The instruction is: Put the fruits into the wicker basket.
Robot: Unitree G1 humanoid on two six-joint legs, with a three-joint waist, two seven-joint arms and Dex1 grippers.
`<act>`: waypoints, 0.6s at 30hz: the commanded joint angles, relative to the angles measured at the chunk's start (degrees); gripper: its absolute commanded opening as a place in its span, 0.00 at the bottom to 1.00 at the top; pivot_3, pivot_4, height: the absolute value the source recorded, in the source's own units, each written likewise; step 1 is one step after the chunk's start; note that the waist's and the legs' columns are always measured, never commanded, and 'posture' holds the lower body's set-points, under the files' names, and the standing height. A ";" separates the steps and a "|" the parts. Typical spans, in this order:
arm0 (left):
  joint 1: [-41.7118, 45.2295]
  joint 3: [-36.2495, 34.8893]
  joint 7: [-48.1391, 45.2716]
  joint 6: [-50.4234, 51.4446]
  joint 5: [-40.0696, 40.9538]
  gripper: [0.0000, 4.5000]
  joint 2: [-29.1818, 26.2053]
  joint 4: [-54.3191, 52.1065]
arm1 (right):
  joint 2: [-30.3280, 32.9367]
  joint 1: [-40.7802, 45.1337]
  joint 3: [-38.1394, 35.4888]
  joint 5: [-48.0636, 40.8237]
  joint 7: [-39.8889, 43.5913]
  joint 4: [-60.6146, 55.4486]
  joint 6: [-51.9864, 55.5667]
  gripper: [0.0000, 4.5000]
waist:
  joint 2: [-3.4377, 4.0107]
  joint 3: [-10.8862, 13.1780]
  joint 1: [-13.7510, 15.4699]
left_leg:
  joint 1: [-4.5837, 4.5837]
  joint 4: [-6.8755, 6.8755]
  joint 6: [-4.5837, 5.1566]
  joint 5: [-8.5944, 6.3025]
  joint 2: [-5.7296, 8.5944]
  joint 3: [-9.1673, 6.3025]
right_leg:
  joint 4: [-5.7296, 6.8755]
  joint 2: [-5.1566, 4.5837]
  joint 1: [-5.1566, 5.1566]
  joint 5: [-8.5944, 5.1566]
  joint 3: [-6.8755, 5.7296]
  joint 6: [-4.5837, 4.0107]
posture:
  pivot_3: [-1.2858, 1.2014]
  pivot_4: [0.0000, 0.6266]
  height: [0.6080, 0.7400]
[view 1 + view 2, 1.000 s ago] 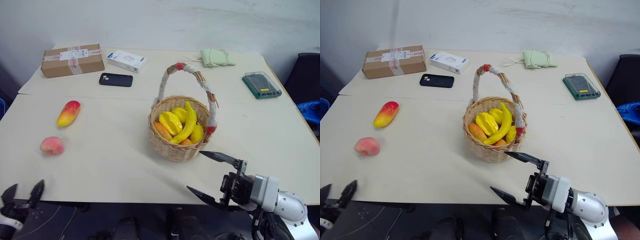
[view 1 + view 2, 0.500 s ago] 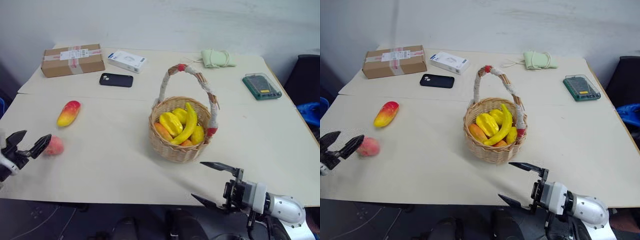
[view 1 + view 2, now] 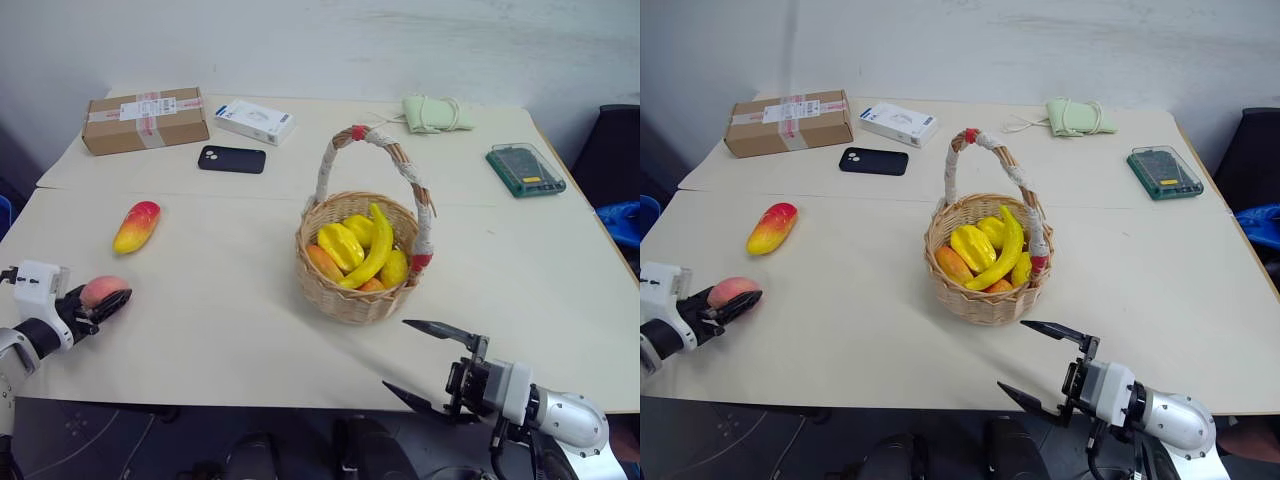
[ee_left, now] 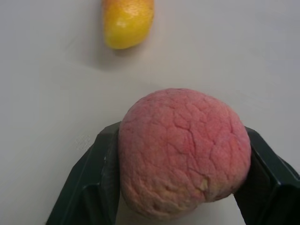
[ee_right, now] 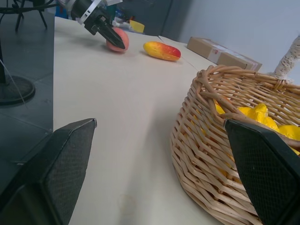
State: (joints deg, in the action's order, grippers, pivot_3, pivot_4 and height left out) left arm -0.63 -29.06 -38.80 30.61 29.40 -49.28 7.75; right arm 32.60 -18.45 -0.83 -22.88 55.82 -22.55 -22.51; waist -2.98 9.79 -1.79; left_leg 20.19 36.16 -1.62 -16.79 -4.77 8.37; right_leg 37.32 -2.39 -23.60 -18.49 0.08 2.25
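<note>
Left pincer (image 3: 100, 300) closed around the peach (image 3: 103, 290) at the worktop (image 3: 220, 300) edge, mango (image 3: 137, 226) beyond it, wicker basket (image 3: 362, 262) mid-worktop, right pincer (image 3: 425, 360) spread wide, empty, box (image 3: 146, 119) label unreadable

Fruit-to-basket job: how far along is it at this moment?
Done: neither task fruit is in the wicker basket yet; it holds only a banana and other yellow and orange-red fruit. In hand: the left tool has its fingers on both sides of the peach at the table's near-left edge, not yet lifted. Left: carry the peach over, then the mango. The right tool is open beside the basket.
</note>
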 commanded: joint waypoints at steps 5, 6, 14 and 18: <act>9.31 5.17 -22.60 7.74 13.87 0.59 -9.25 -16.66 | -2.47 -1.99 -6.99 -2.58 -7.86 -2.42 0.66 1.00 | 0.05 0.04 0.59 | 0.05 0.00 -0.30 -0.14 0.02 -0.13 | 0.01 -0.07 0.01 -0.11 -0.15 -0.20 | 0.52 0.24 1.00; 12.55 8.73 -24.07 7.33 13.83 0.59 -8.78 -18.41 | -3.62 -1.83 -8.36 -3.73 -10.12 -2.90 1.35 1.00 | 0.22 0.08 1.01 | 0.04 0.01 -0.30 -0.15 0.07 -0.14 | 0.00 -0.14 0.08 -0.17 -0.18 -0.31 | 0.52 0.24 1.00; 41.33 34.88 -21.90 0.42 2.79 0.59 15.35 -12.67 | -6.36 -4.54 -16.51 -4.98 -19.68 -9.09 6.65 1.00 | 0.62 0.08 1.55 | 0.17 0.44 0.07 0.12 0.37 0.03 | 0.05 0.17 0.12 0.19 0.09 0.35 | 0.52 0.24 1.00; 46.52 40.31 -20.36 -3.87 -4.12 0.59 22.64 -4.96 | -7.26 -7.13 -16.48 -3.28 -20.27 -11.12 6.52 1.00 | 0.68 0.11 0.09 | 0.29 0.94 -0.22 -0.05 0.09 -0.05 | 0.09 0.70 0.10 0.18 0.41 0.48 | 0.52 0.24 1.00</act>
State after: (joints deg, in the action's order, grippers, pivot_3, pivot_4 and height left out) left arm 44.37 10.70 -60.12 28.72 27.68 -27.47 0.79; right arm 25.97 -24.71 -16.34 -26.46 36.23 -31.08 -15.73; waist -2.31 9.89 -1.70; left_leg 20.46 37.08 -1.86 -16.84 -4.70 8.30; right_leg 37.43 -1.63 -23.52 -18.33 0.54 2.75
